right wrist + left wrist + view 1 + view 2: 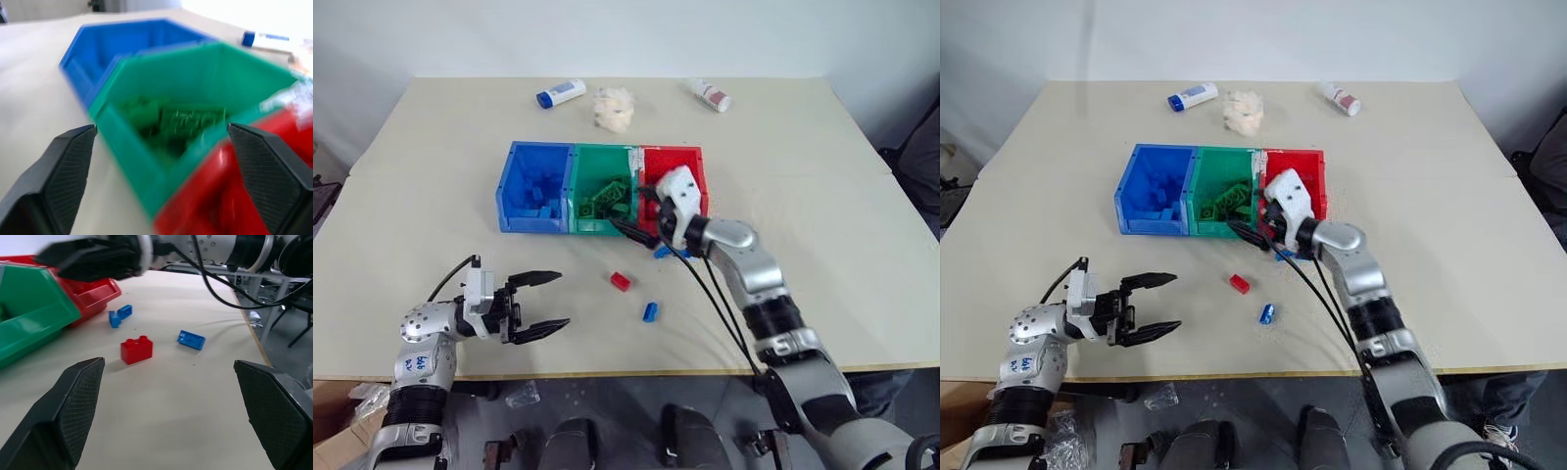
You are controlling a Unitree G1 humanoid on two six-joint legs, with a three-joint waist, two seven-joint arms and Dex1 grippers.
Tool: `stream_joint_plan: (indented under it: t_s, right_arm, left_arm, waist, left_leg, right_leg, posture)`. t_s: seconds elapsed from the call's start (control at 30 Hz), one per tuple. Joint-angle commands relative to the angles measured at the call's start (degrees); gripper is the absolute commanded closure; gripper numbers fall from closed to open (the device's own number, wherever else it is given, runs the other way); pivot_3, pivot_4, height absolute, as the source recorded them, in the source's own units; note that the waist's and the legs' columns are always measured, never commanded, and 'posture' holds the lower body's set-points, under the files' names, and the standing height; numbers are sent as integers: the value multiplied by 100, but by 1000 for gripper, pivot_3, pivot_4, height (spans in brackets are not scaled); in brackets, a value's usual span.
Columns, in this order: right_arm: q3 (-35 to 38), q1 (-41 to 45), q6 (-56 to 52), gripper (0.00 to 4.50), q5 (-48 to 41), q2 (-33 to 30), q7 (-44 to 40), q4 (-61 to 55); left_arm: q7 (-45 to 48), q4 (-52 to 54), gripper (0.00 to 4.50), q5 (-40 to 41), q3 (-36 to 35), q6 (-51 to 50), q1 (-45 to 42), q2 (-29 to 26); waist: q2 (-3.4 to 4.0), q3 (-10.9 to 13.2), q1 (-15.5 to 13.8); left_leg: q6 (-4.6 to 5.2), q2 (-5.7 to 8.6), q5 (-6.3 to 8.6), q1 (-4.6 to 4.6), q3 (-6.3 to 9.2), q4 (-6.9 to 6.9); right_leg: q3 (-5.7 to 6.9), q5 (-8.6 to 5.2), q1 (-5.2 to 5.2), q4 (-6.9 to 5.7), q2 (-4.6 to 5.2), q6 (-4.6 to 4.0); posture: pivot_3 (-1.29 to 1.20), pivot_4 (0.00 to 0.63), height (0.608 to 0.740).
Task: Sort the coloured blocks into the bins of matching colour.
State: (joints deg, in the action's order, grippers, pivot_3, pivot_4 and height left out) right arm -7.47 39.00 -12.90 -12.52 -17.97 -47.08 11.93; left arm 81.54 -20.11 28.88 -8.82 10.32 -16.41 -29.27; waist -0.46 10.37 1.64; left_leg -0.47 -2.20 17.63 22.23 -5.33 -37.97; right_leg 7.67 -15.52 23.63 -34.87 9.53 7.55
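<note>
The three joined bins stand mid-table: blue bin (514,157), green bin (587,155), red bin (690,157). Green blocks (181,122) lie in the green bin, and blue blocks (543,191) lie in the blue one. My right gripper (638,211) hovers over the near edge where the green and red bins meet, open with nothing between its fingers. On the table in front lie a red block (621,281), a blue block (650,312), and two more blue blocks (664,252) by the red bin's front. My left gripper (561,300) is open, low near the front left, pointing toward the red block (137,349).
Two white bottles (561,93) (712,95) and a fluffy white wad (614,108) lie at the far side behind the bins. The table's front edge (607,374) runs just below my left gripper.
</note>
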Motion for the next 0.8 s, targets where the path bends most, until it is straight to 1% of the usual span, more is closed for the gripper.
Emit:
stream_joint_plan:
  t_s: [0.03,0.17,0.27,0.33,0.4,0.5,0.63,0.8]
  right_arm:
    - [261,-907,-529,31,-588,-789,-672,-1674]
    - [704,-1731,-1000,31,-923,-1456,-674,-2562]
    - [1245,-2558,-1221,31,-1143,-1977,-720,-3103]
    - [1843,-3332,-1330,31,-1209,-2363,-764,-3342]
    - [2239,-3865,-1410,31,-1275,-2587,-748,-3517]
    - [2514,-4266,-1457,31,-1350,-2742,-732,-3644]
    - [2462,-4384,-1577,31,-1408,-2772,-689,-3806]
    - [1795,-3947,-1716,31,-1338,-2692,-632,-3831]
  left_arm:
    - [159,-300,0,-8,-19,111,-179,-42]
    - [290,-616,0,-37,-19,187,-382,-61]
    - [385,-821,0,-67,-11,245,-520,-69]
    - [453,-937,0,-81,1,272,-603,-73]
    - [516,-1013,0,-87,3,287,-650,-83]
    - [569,-1085,0,-92,7,302,-692,-92]
    - [598,-1131,0,-95,26,297,-732,-100]
    - [567,-1042,0,-84,29,280,-692,-103]
  waist:
    - [0,0,-38]
    - [0,0,-7]
    - [0,0,-19]
    - [-1,0,-42]
    - [-1,0,-101]
    - [-2,1,-98]
    - [-3,1,-123]
    - [-2,1,-150]
  left_leg:
    - [2,0,2,0,5,-1]
    - [6,1,12,3,-1,-9]
    - [4,-2,13,0,-1,-7]
    - [4,-1,15,2,-2,-7]
    - [9,0,20,2,-4,-9]
    - [13,0,22,0,-10,-20]
    - [12,-3,22,-7,-9,-22]
    - [14,-3,23,-5,-9,-23]
  right_leg:
    - [2,0,-1,0,0,0]
    - [-1,1,-2,6,0,2]
    - [1,1,-1,2,-1,1]
    - [1,1,-2,10,-2,2]
    - [1,3,-7,18,-2,5]
    - [-5,5,-10,22,-1,8]
    - [-7,6,-13,13,-2,6]
    - [-6,6,-11,16,-1,5]
  posture:
    - [0,150,740]
    - [0,150,740]
    - [0,150,740]
    - [0,150,740]
    - [0,150,740]
    - [0,150,740]
    - [0,150,740]
    - [0,150,740]
